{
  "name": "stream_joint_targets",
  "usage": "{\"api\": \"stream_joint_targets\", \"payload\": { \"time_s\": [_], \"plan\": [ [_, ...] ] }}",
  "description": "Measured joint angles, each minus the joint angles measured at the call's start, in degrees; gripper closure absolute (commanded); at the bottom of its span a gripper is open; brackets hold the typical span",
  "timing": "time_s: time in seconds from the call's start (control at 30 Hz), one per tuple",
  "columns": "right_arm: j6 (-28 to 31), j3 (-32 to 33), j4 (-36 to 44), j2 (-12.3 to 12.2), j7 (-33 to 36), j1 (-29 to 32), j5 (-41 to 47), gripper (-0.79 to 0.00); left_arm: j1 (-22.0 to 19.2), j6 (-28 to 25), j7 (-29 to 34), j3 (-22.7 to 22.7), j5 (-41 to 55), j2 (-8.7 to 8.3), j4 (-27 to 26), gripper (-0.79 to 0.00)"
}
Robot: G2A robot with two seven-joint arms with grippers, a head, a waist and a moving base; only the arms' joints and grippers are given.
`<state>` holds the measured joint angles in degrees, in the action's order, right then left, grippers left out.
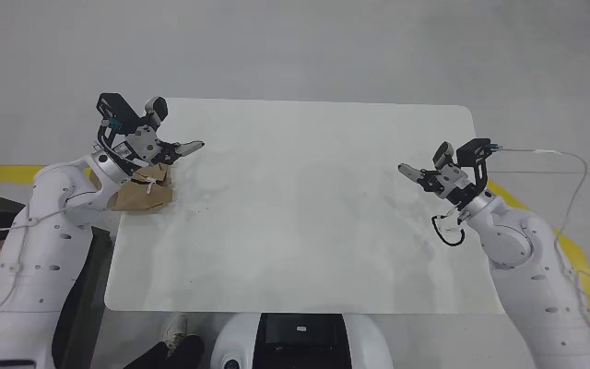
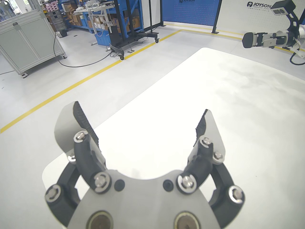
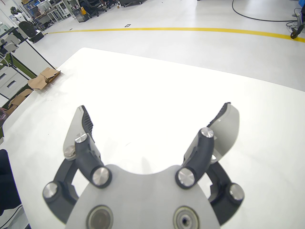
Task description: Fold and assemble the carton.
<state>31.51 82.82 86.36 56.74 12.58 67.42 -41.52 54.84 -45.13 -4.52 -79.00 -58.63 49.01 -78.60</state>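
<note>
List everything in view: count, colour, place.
carton: one, brown, flattened, on the table's left edge just below the left hand
more cardboard: brown, past that table edge; count unclear
table: one, white, rounded corners
floor line: yellow, on the grey floor beyond the table
left hand: one, silver with black pads, open, holding nothing, at the table's left edge
right hand: one, same colours, open, holding nothing, at the table's right edge

Carton [image 1: 140,195], apparently flattened, at table [image 1: 323,221] edge
</note>
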Motion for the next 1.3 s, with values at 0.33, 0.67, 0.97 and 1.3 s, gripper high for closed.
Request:
{"api": "stream_joint_targets", "payload": {
  "time_s": [0.33,0.67,0.97,1.3],
  "plan": [
    [0.0,0.0,0.0,0.0,0.0,0.0,0.0,-0.784,0.0,0.0,0.0,0.0,0.0,0.0,0.0,-0.785],
    [0.0,0.0,0.0,0.0,0.0,0.0,0.0,-0.785,0.0,0.0,0.0,0.0,0.0,0.0,0.0,-0.785],
    [0.0,0.0,0.0,0.0,0.0,0.0,0.0,-0.785,0.93,3.14,3.46,-0.96,5.38,0.27,2.07,-0.785],
    [0.0,0.0,0.0,0.0,0.0,0.0,0.0,-0.785,1.19,-2.23,25.68,-6.56,43.79,-0.92,12.43,-0.785]
  ]
}}
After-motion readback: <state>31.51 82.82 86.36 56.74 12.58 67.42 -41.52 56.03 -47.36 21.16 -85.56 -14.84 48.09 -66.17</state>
